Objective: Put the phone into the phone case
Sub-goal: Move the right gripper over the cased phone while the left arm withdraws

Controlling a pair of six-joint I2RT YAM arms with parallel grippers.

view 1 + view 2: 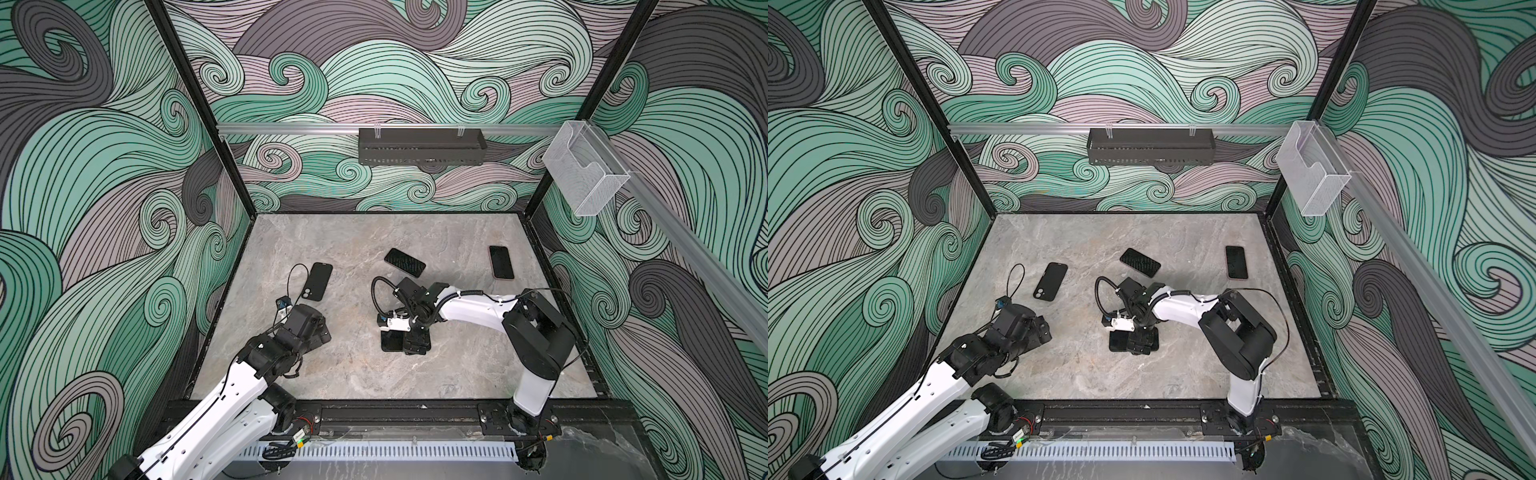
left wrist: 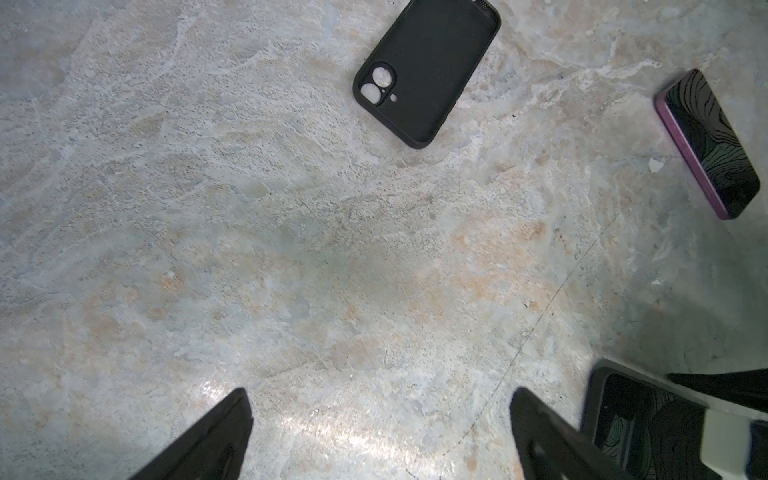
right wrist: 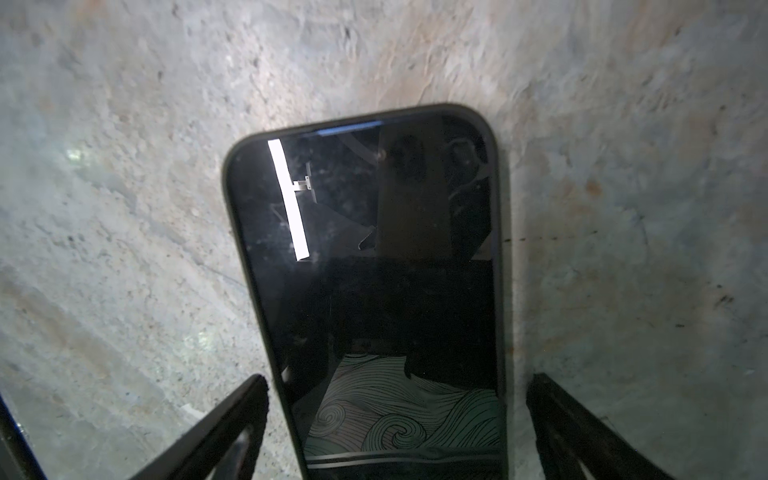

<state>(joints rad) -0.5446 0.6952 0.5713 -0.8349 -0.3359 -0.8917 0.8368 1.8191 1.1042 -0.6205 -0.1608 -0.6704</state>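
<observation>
3 phones and 1 empty phone case (image 1: pixel 318 281) are lying flat on the tabletop (image 1: pixel 353 374). The case is black, resting open side up at the left, with stone showing through its camera cutout (image 2: pixel 378 83). The cased phone (image 3: pixel 365 270) is lying screen up near the middle, a dark matte rim surrounding its glass. The purple-edged phone (image 1: pixel 404 262) is lying screen up and angled, farther back. The reddish-edged phone (image 1: pixel 501 262) is lying screen up, well apart at the right.
</observation>
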